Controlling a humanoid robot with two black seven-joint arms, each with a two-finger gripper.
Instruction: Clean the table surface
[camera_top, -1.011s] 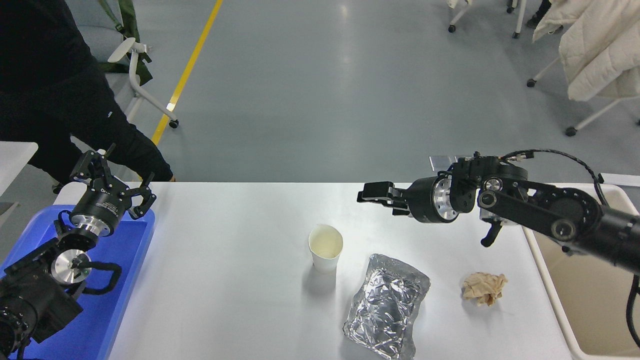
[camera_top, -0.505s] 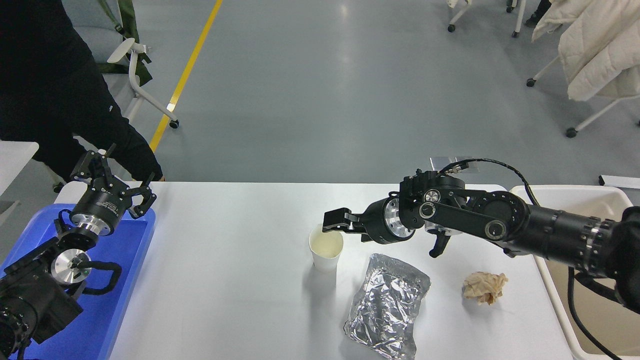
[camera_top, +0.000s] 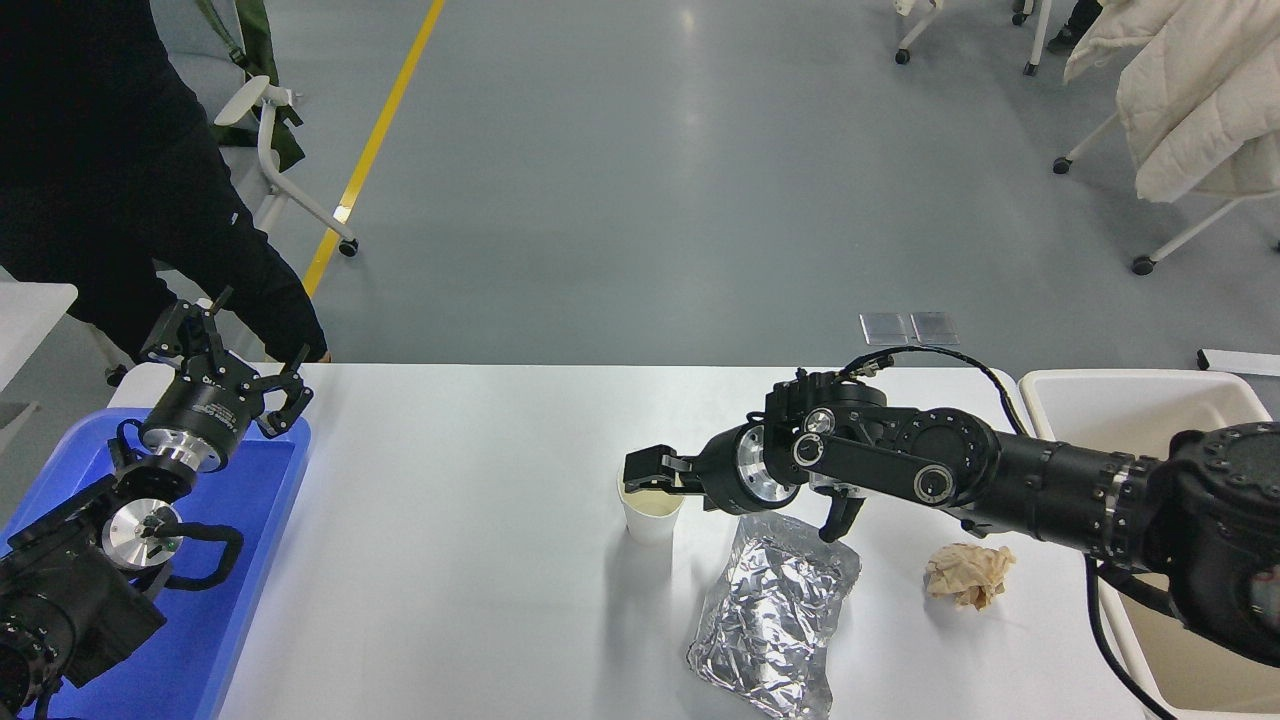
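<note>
Our right tool (camera_top: 645, 472) hangs over the paper cup (camera_top: 650, 510) at mid-bench, its spread unclear from here. We judge the cup pickup underway on the table surface (camera_top: 450, 560); next calls for closing on the rim.

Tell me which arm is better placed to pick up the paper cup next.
Right. The right gripper is at the paper cup's rim, while the left gripper sits far off over the blue tray.
</note>
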